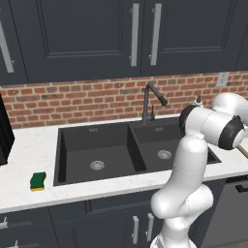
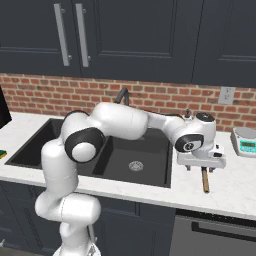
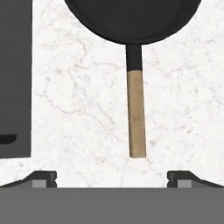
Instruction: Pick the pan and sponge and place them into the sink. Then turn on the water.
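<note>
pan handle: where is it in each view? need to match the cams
Left base view: a sliver of the handle at the right edge, behind the arm's elbow.
Right base view: lower right, on the counter below the end effector, right of the sink.
Hand view: centre, running down from the pan toward the open fingers.
Shared landmark: the sink's right edge.
</note>
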Tool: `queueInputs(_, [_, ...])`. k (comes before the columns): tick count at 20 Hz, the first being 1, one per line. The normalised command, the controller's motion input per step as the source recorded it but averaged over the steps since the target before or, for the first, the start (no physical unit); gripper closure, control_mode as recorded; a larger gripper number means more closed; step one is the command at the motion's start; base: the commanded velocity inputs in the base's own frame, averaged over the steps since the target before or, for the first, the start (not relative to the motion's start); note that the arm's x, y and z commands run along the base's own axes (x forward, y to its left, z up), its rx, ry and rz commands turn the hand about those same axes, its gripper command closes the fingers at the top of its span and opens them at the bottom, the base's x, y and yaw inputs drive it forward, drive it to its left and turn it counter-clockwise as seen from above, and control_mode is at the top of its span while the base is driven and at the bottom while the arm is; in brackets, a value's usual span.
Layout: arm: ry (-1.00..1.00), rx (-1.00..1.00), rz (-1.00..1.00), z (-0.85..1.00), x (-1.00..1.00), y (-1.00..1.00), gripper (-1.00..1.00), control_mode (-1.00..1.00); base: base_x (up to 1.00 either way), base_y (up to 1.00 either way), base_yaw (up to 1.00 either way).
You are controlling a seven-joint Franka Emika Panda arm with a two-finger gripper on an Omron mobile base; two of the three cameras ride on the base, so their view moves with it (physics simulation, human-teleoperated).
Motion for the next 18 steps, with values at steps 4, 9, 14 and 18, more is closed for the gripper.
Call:
queueInputs(4, [0.0,0.02,-0.01,-0.03,0.0,-0.12,-1.0,-1.0,0.0,0.0,0.0])
queueInputs(9, [0.0,0.0,0.0,-0.19,0.0,-0.02,-1.0,-1.0,0.0,0.0,0.0])
queueInputs(14, [0.0,0.0,0.0,-0.29,0.0,0.0,-1.0,-1.0,0.0,0.0,0.0])
queueInputs(18, [0.0,0.0,0.0,-0.37,0.03,0.0,-1.0,-1.0,0.0,0.0,0.0])
